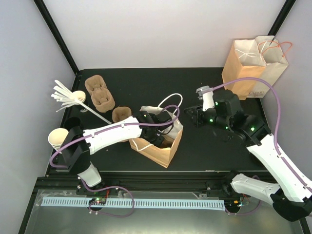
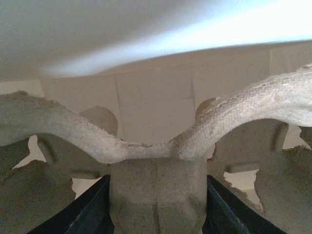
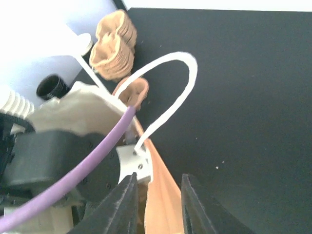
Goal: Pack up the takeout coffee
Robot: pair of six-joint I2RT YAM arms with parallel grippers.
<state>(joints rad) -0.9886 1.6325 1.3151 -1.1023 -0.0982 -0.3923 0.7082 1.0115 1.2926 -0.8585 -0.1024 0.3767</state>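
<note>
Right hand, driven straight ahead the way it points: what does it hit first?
The brown paper bag: its edge sits right ahead between the fingers, white handle looping beyond. Depth unclear.

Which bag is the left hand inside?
The centre bag with the white loop handle: the left hand, gripping a carrier, is inside it. The far-right bags stand apart, untouched.
</note>
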